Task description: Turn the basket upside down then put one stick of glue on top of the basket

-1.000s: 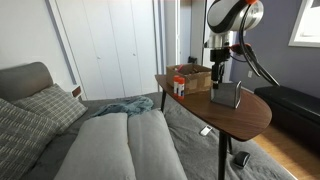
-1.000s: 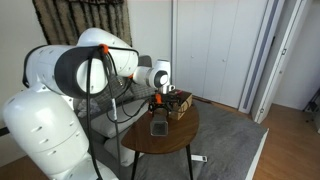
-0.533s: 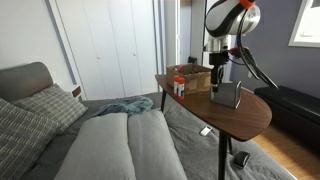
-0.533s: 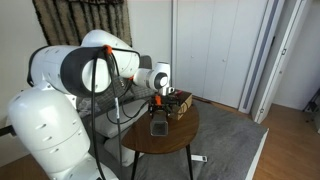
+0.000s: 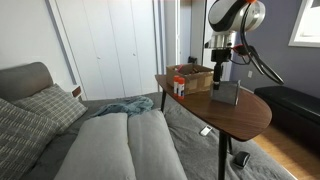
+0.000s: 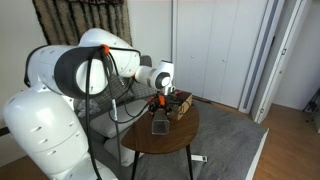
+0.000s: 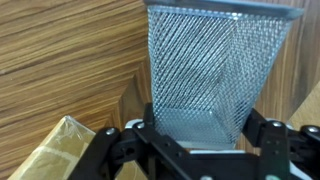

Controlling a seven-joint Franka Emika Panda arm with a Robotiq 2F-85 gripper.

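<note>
One small grey metal-mesh basket (image 7: 215, 70) fills the wrist view, and its long axis runs straight away from your jaws (image 7: 195, 132). Its narrow end sits between the two fingers and its wide rim lies at the far end. I judge that the flip turns on this line-up, since rolling the wrist would carry the rim over. Your jaws are spread to about the width of that narrow end, one finger on either side; whether they press on the mesh I cannot tell.

In both exterior views the basket (image 5: 228, 95) (image 6: 159, 126) appears to rest on the oval wooden worktop (image 5: 248, 120), directly beneath the jaws. The small pale sticks of glue (image 5: 179, 87) with red-orange tops stand off to one side of the jaws. They are beside the brown cardboard box (image 5: 192, 76), clear of the basket.
</note>
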